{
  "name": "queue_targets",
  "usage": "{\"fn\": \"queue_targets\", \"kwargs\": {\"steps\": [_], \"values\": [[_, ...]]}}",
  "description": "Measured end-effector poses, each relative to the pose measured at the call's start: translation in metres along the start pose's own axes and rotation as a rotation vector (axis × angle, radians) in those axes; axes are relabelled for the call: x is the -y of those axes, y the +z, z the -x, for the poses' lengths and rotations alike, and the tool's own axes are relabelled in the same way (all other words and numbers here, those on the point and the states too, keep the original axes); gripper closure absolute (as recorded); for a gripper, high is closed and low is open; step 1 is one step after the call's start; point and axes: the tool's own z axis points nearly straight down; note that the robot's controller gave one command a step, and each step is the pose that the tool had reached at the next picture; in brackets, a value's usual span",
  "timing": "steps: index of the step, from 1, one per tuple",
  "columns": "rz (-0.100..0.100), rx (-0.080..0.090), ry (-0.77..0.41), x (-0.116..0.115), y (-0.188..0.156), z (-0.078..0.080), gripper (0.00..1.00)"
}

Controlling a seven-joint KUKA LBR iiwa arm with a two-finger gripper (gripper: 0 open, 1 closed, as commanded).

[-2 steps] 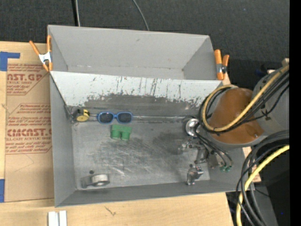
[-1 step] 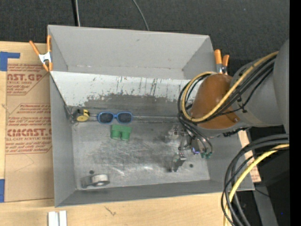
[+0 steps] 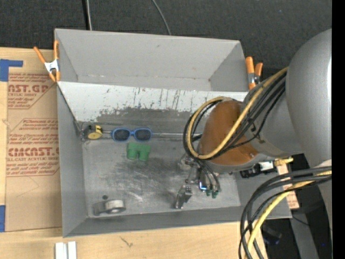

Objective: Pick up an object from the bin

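leftward, blue sunglasses (image 3: 132,134), green block (image 3: 138,152), gripper (image 3: 182,198) near bin (image 3: 145,58) front

Blue sunglasses (image 3: 131,135), green block (image 3: 138,152), grey bin (image 3: 145,53) (scuffed dark).

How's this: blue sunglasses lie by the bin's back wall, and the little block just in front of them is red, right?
Not quite. The little block is green, not red, as the camera view shows. The rest holds: the blue sunglasses lie by the back wall of the bin, with the block just in front of them.
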Motion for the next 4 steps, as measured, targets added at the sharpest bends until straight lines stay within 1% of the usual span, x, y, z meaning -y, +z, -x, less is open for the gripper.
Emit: {"fn": "queue_targets", "kwargs": {"steps": [1, 2, 3, 4], "values": [[-0.005, -0.015, 0.262, 0.081, -0.053, 0.032, 0.0], [-0.01, -0.017, 0.779, 0.049, 0.003, 0.084, 0.0], [-0.004, 0.001, 0.667, 0.011, 0.0, 0.046, 0.0], [-0.005, -0.005, 0.573, -0.046, -0.001, 0.036, 0.0]]}}
